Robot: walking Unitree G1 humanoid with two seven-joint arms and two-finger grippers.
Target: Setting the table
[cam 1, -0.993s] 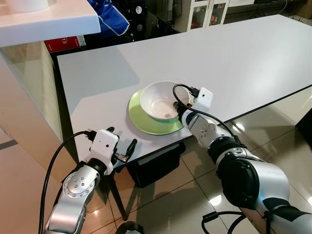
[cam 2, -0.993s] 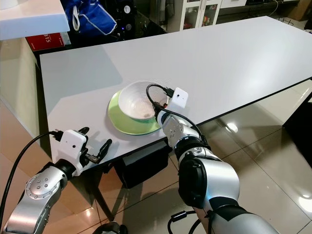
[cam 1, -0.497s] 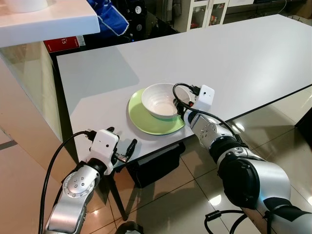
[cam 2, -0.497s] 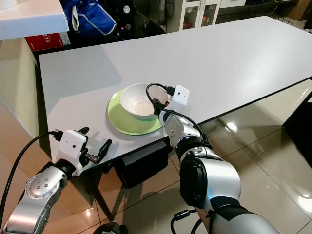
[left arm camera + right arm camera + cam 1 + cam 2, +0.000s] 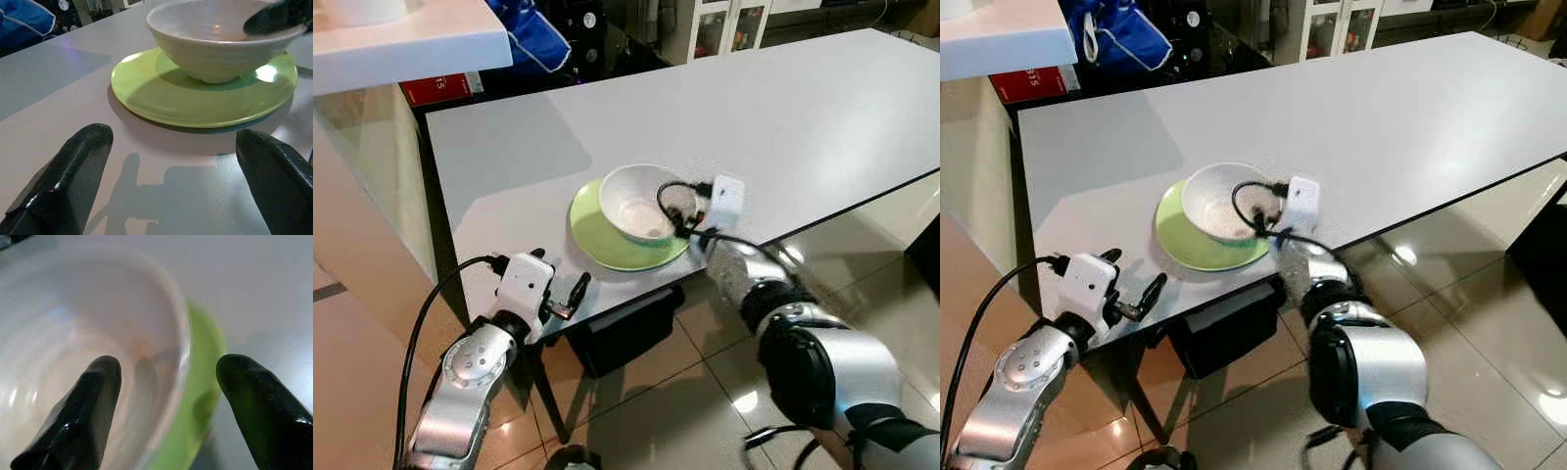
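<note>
Right gripper [image 5: 166, 396] straddles bowl [image 5: 639, 201] rim, open.

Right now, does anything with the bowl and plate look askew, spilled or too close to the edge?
Nothing spilled or damaged. The white bowl sits upright but off-centre on the green plate, toward its far right side. The plate lies near the table edge without overhanging. The right gripper straddles the bowl's rim, open; the left gripper hovers open nearby.

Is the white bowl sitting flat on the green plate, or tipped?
Flat. The white bowl rests upright on the green plate, rim level, with the right gripper open astride its rim.
</note>
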